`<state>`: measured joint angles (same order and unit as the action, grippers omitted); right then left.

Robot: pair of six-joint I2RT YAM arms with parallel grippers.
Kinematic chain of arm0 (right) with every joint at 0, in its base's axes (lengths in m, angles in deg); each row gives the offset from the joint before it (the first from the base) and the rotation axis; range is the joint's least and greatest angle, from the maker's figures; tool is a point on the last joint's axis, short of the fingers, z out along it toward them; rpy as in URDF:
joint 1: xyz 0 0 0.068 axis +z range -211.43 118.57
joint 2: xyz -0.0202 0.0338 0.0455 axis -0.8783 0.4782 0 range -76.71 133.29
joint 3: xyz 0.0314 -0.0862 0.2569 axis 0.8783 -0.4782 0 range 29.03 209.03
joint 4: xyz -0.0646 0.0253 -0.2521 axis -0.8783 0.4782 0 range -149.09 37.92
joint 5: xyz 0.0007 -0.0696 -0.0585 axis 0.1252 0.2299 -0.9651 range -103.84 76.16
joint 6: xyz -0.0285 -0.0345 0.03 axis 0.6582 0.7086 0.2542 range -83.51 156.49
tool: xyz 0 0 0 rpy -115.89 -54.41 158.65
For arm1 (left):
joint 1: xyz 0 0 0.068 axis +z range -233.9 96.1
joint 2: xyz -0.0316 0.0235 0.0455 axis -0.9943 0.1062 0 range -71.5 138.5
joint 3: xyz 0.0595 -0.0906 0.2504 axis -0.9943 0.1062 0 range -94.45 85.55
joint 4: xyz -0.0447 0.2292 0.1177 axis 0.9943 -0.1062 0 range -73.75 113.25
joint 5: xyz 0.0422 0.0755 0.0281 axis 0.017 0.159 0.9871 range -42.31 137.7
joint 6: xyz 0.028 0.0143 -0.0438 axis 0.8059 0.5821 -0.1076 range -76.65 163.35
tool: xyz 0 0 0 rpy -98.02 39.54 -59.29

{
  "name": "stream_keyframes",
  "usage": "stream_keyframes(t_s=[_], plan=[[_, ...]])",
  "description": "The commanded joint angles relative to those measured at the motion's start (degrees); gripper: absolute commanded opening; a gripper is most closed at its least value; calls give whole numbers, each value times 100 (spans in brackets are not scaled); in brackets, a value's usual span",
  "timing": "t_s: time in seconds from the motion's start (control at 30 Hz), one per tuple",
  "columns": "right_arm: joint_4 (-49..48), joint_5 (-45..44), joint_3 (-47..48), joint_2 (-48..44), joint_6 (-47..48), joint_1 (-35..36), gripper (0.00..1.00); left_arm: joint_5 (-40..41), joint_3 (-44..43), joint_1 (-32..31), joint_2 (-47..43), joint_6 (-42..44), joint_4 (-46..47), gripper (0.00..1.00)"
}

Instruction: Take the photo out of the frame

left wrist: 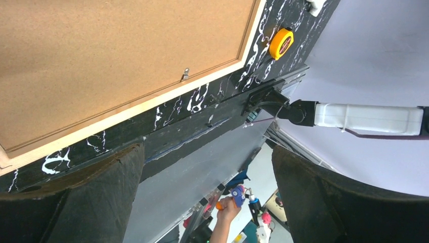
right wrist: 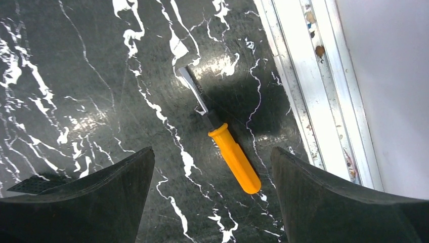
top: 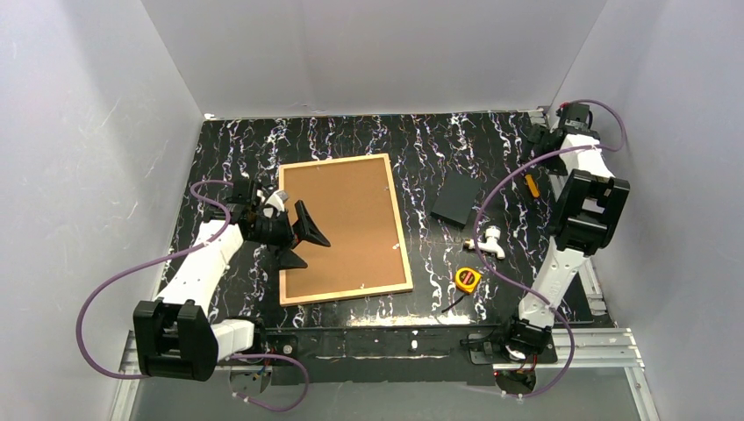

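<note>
Gaping wide and holding nothing, the left gripper (top: 307,248) hangs over the left edge of the frame (top: 400,219), its two black fingers (top: 309,226) spread apart. From the left wrist view the gripper (left wrist: 207,202) looks past the frame (left wrist: 152,104) toward the near edge of the table (left wrist: 202,96). Whether a finger touches the wood cannot be told.

The one frame lies face down near the middle of the table (top: 421,140). The photo (top: 351,219) sits inside it, still within the four strips, showing only its brown back (left wrist: 101,50). One small metal clip (left wrist: 185,74) stands on that back near the rim.

The right gripper (right wrist: 211,152) is also spread wide and empty, hovering at the far right above one screwdriver (right wrist: 235,159) with an orange handle (top: 531,186), beside the table's metal rail (right wrist: 308,91).

Between frame and right arm lie three loose things: one black rectangle (top: 456,202), one white piece (top: 489,243) and one yellow tape measure (top: 467,280), each apart from the others.
</note>
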<state>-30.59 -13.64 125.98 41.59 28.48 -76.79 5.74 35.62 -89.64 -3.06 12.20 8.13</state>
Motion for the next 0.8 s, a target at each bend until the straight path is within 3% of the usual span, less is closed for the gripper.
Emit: stream_keyframes(t_s=[0.0, 0.27, 0.3, 0.43, 0.53, 0.63, 0.73, 0.77], plan=[[354, 11, 227, 263, 192, -35, 91, -398, 128, -15, 17, -4, -388, 98], [904, 121, 631, 724, 166, -35, 75, -395, 151, -16, -37, 21, -378, 98], [1036, 224, 752, 820, 187, -37, 71, -386, 158, -15, -49, 26, -376, 98], [1614, 481, 1263, 1232, 182, -30, 34, -337, 174, -15, -107, 49, -378, 98], [1729, 564, 1247, 1314, 98, -29, 22, -282, 201, -15, -153, 70, -378, 98], [1609, 519, 1093, 1212, 44, -21, 18, -240, 245, -15, -186, 88, -378, 98], [1773, 507, 1235, 1100, 14, -7, 3, -213, 247, -15, -180, 105, -376, 98], [1841, 500, 1284, 1012, -41, 3, 1, -204, 259, -15, -175, 116, -378, 98]])
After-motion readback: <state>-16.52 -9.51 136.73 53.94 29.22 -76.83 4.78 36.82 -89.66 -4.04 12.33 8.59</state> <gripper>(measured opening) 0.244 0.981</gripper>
